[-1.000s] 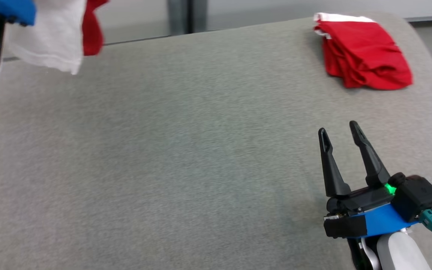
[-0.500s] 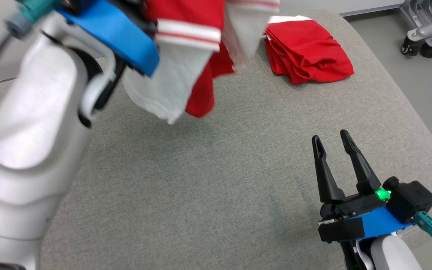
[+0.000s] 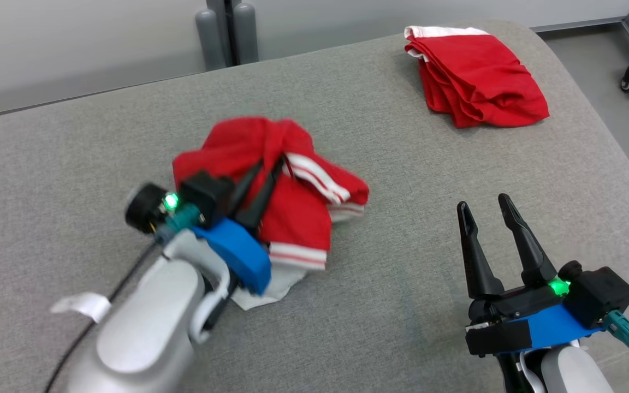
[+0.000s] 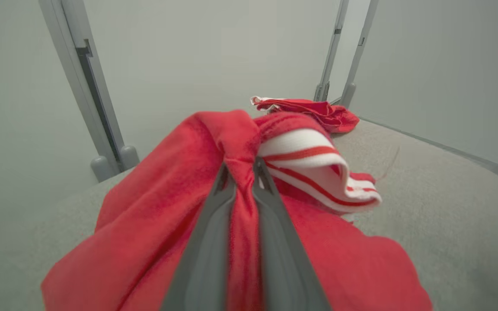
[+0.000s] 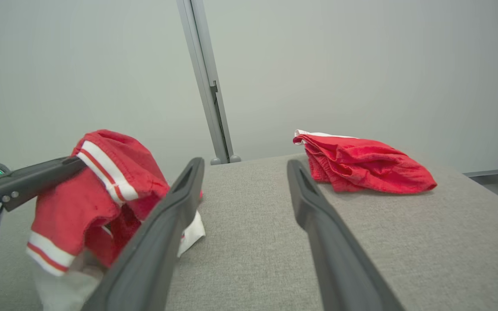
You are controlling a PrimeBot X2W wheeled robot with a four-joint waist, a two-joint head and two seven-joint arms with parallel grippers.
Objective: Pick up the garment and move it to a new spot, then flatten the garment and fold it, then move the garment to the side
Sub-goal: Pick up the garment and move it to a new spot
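Head view is showing a crumpled red cloth garment with white striped bands (image 3: 298, 213) hanging bunched from the left gripper over the grey fabric-covered table (image 3: 101, 136), left of the table's middle and well apart from every edge. The left gripper (image 3: 271, 164) is pinching a gathered ridge of this garment; in the left wrist view its two dark fingers are standing almost together with red cloth squeezed between them. The bundle is hanging from the grip, though the blur around it is leaving some doubt whether part of it is touching the table. The right gripper (image 3: 482, 203) is waiting near the table's right edge, its fingers spread wide and holding nothing. A second red garment, neatly folded (image 3: 478, 76), is sitting at the far right corner.

Judging from this, the first step, picking up and moving, is looking all but complete: the garment is hanging over a spot in the working area but is not yet released. Flattening, folding and moving it aside are all remaining, since the cloth is bunched and nowhere spread out.
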